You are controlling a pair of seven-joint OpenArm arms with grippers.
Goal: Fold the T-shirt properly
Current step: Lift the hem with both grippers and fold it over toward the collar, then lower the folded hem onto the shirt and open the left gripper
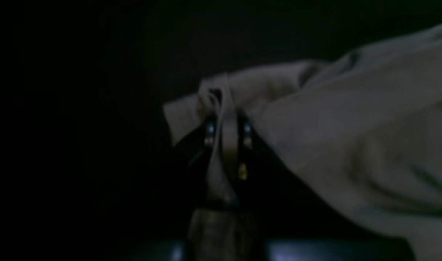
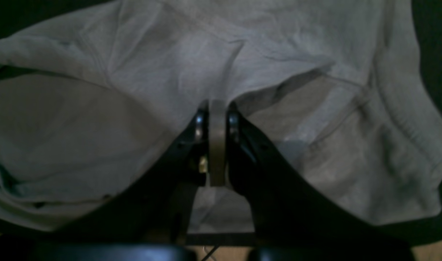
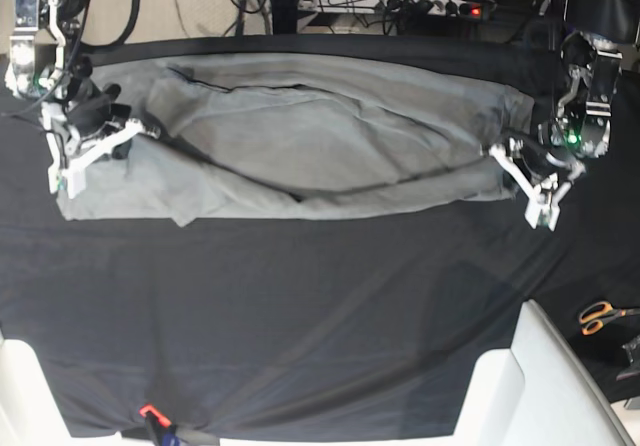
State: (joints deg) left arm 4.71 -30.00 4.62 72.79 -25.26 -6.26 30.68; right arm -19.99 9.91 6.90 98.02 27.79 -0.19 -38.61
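Black table cloth (image 3: 320, 306) under T-shirt (image 3: 300, 136) (scissors (image 3: 603, 315) aside), cables behind.

We are seeing the T-shirt (image 3: 300, 136) lying stretched across the far half of the worktop (image 3: 300, 316), the left tool (image 3: 500, 153) gripping its edge at the base view's right, the right tool (image 3: 135, 131) at its left, and scissors (image 3: 603, 316) lying off the worktop's right side.

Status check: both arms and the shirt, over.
Left gripper shut on T-shirt edge. Right gripper shut on a fold of it. Shirt stretched between them across black table cloth, partly folded. Nothing in the way.
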